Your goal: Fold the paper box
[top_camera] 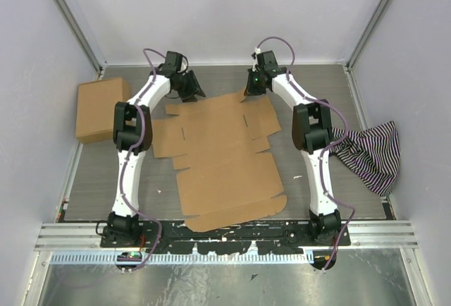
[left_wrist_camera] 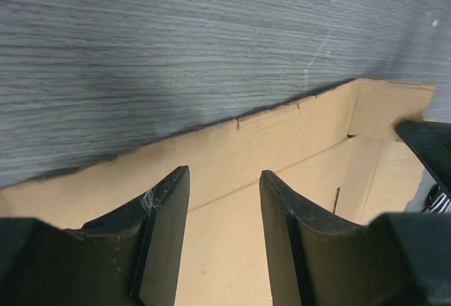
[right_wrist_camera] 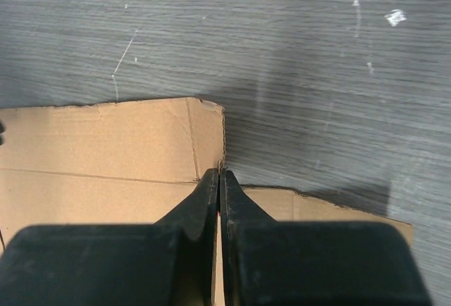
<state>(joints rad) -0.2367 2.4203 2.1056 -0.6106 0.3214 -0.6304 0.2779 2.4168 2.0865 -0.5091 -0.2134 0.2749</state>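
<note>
One paper box (top_camera: 225,172) lay as a flat, unfolded brown sheet in the middle of the grey wood-grain table (top_camera: 91,179), its flaps and slits showing, running from the near edge towards the far side between the two arms. One ready-made cardboard box (top_camera: 102,108) stood at the far left, well apart from the sheet, and one striped cloth (top_camera: 370,152) lay crumpled at the right. The left gripper (left_wrist_camera: 224,175) hung over the sheet's far left edge with its two fingers apart and nothing between them. The right gripper (right_wrist_camera: 220,173) sat at the sheet's far right corner, its two fingers pressed together, and the edge of the corner flap ran straight into the seam between them, apparently pinched there.
</note>
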